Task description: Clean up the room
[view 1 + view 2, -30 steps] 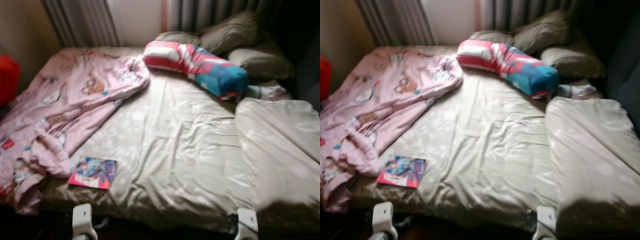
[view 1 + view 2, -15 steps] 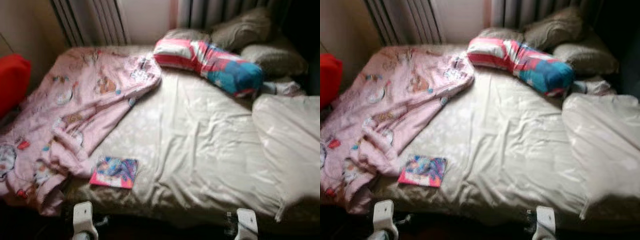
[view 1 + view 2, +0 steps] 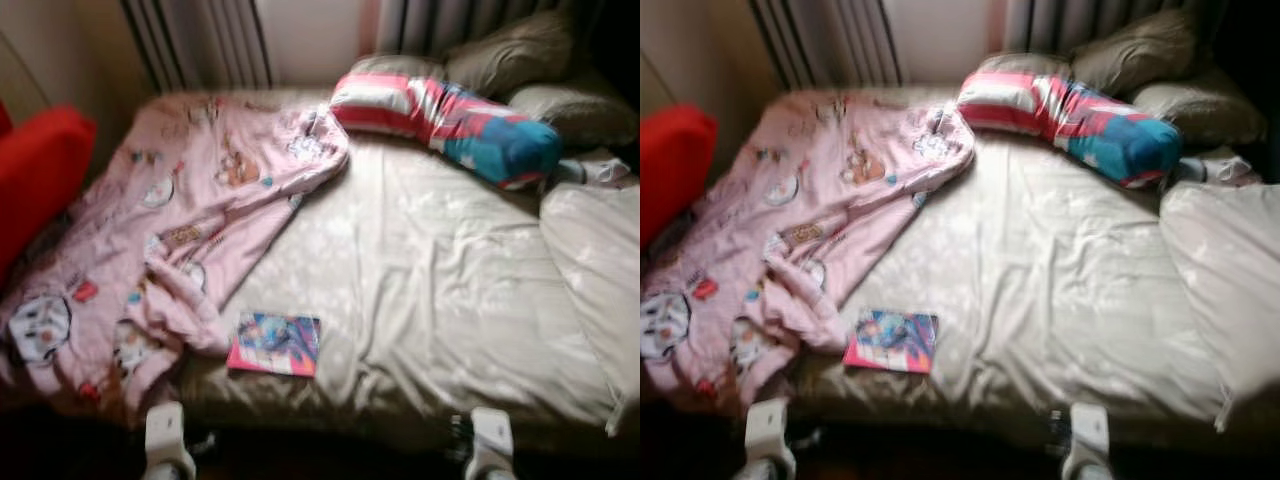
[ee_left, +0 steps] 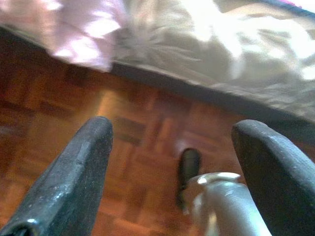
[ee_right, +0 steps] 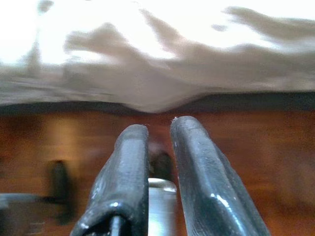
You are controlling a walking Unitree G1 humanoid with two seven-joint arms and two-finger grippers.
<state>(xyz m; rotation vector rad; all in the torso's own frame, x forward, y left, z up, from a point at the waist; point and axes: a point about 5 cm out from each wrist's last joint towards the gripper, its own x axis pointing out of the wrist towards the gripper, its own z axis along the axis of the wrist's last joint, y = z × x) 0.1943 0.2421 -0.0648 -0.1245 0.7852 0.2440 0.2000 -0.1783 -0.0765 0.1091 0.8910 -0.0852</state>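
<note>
The book [image 3: 274, 343] lies flat on the bed [image 3: 450, 300] near its front edge, just ahead of your left tool [image 4: 167, 162] and a little toward the right one. Your left tool hangs low over the wooden floor [image 4: 133, 157] with its fingers spread wide and nothing between them. Your right tool [image 5: 160, 162] also hangs by the bed edge, fingers nearly together and empty.

Touching the book's left edge is the crumpled pink blanket [image 3: 170, 220], which spills over the bed's left side. Farther off sit a striped bolster [image 3: 450, 120] and grey pillows [image 3: 520, 60].

Watch the blanket: reach from the left and you may snag its folds and drag the book off the edge. The book lies flat on soft sheet, so fingers could press it in rather than get under it.
</note>
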